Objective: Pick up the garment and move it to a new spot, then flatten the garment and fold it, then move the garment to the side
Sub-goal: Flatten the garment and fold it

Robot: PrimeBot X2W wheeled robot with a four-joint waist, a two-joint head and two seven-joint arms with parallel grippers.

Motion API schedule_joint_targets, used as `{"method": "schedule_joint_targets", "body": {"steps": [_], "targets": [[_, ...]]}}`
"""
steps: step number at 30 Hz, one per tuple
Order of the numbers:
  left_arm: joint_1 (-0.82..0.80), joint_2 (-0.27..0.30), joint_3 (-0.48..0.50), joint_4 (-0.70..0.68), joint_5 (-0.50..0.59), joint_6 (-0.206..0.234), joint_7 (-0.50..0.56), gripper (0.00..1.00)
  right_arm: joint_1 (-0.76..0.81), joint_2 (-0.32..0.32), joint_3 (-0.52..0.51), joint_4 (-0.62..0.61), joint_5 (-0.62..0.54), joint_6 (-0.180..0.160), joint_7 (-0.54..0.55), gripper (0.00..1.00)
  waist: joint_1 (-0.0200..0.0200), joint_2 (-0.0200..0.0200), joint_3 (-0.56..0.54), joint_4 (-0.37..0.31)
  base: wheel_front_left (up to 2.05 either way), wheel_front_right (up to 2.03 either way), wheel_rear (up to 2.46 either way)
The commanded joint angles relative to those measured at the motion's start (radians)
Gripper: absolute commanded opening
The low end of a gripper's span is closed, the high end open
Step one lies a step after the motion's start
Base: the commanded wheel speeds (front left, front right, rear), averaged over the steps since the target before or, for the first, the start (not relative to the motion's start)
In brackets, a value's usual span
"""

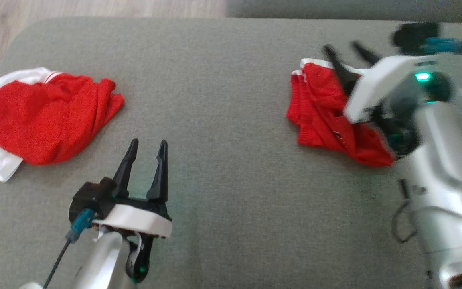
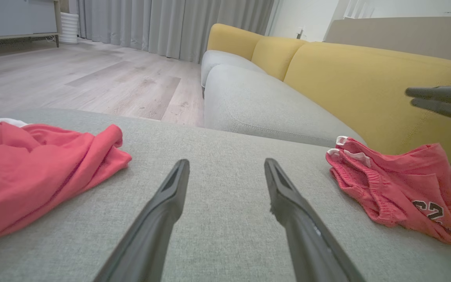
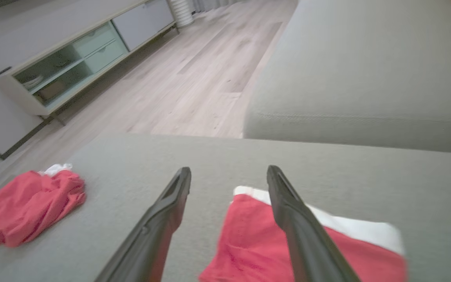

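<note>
A folded red garment [image 1: 323,116] with white trim lies at the right of the grey cushion; it bears a dark printed number [image 2: 429,211]. My right gripper [image 1: 341,46] hovers just over its far edge, open, with nothing between the fingers. Seen from the right wrist, the gripper [image 3: 229,169] stands above the garment [image 3: 257,243], whose white band runs under the right finger. My left gripper [image 1: 146,146] is open over bare cushion near the front middle, its fingers [image 2: 170,196] wide apart. The right gripper's fingers [image 2: 444,100] also show above the folded garment [image 2: 401,184].
A second red and white garment [image 1: 42,116] lies crumpled at the cushion's left [image 2: 33,172] [image 3: 29,207]. A grey sofa seat [image 2: 257,105] with yellow backs [image 2: 366,78] stands beyond. Wooden floor [image 3: 194,78] and a low cabinet [image 3: 73,58] lie past the cushion's edge.
</note>
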Motion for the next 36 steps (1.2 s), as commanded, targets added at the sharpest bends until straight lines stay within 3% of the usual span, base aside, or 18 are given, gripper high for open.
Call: {"method": "schedule_joint_targets", "body": {"steps": [1, 7, 10, 11, 12, 13, 16, 20, 28, 31, 32, 33, 36], "targets": [[-0.002, 0.019, 0.037, -0.025, 0.007, 0.002, -0.008, 1.00, -0.008, -0.029, -0.021, -0.052, -0.016, -0.001, -0.015, 1.00, 0.0000, -0.0001, -0.019, -0.019, 0.00, 0.00, 0.00], [0.005, 0.023, 0.033, -0.031, 0.011, 0.002, -0.008, 1.00, 0.088, -0.169, -0.135, -0.053, -0.115, -0.001, -0.041, 1.00, 0.0000, -0.0001, -0.026, -0.034, 0.00, 0.00, 0.00], [-0.003, 0.025, 0.029, -0.037, 0.010, 0.002, -0.008, 1.00, 0.115, -0.192, -0.156, -0.022, -0.157, -0.001, -0.065, 1.00, 0.0000, -0.0001, -0.013, -0.031, 0.00, 0.00, 0.00], [-0.006, 0.027, 0.027, -0.039, 0.010, 0.002, -0.008, 1.00, 0.118, -0.188, -0.154, -0.010, -0.159, -0.001, -0.072, 0.76, 0.0000, -0.0001, -0.007, -0.030, 0.00, 0.00, 0.00], [-0.009, 0.028, 0.025, -0.039, 0.010, 0.002, -0.008, 1.00, 0.118, -0.182, -0.147, 0.000, -0.160, -0.001, -0.083, 0.31, 0.0000, -0.0001, -0.002, -0.029, 0.00, 0.00, 0.00], [-0.013, 0.029, 0.023, -0.040, 0.009, 0.002, -0.008, 1.00, 0.115, -0.177, -0.129, 0.009, -0.161, -0.001, -0.096, 0.00, 0.0000, -0.0001, 0.003, -0.028, 0.00, 0.00, 0.00], [-0.020, 0.033, 0.028, -0.039, 0.011, 0.002, -0.008, 1.00, 0.101, -0.158, -0.052, 0.050, -0.162, -0.001, -0.120, 0.00, 0.0000, -0.0001, 0.014, -0.029, 0.00, 0.00, 0.00], [-0.020, 0.038, 0.034, -0.037, 0.012, 0.002, -0.008, 1.00, 0.095, -0.115, 0.124, 0.075, -0.109, -0.001, -0.104, 0.00, 0.0000, -0.0001, 0.014, -0.036, 0.00, 0.00, 0.00], [-0.006, 0.036, 0.064, -0.032, 0.016, 0.002, -0.008, 1.00, 0.163, -0.072, 0.492, -0.063, 0.070, -0.001, -0.114, 0.00, 0.0000, -0.0001, -0.015, -0.082, 0.00, 0.00, 0.00], [0.003, 0.037, 0.080, -0.033, 0.018, 0.002, -0.008, 1.00, 0.180, -0.072, 0.506, -0.109, 0.104, -0.001, -0.176, 0.00, 0.0000, -0.0001, -0.031, -0.102, 0.00, 0.00, 0.00], [0.009, 0.037, 0.088, -0.033, 0.018, 0.002, -0.008, 1.00, 0.188, -0.072, 0.492, -0.124, 0.109, -0.001, -0.208, 0.16, 0.0000, -0.0001, -0.038, -0.108, 0.00, 0.00, 0.00], [0.015, 0.036, 0.097, -0.034, 0.019, 0.002, -0.008, 1.00, 0.197, -0.074, 0.473, -0.137, 0.110, -0.001, -0.239, 1.00, 0.0000, -0.0001, -0.045, -0.115, 0.00, 0.00, 0.00], [0.037, 0.035, 0.124, -0.034, 0.024, 0.002, -0.008, 1.00, 0.242, -0.072, 0.365, -0.173, 0.097, -0.001, -0.339, 1.00, 0.0000, -0.0001, -0.073, -0.135, 0.00, 0.00, 0.00]]}}
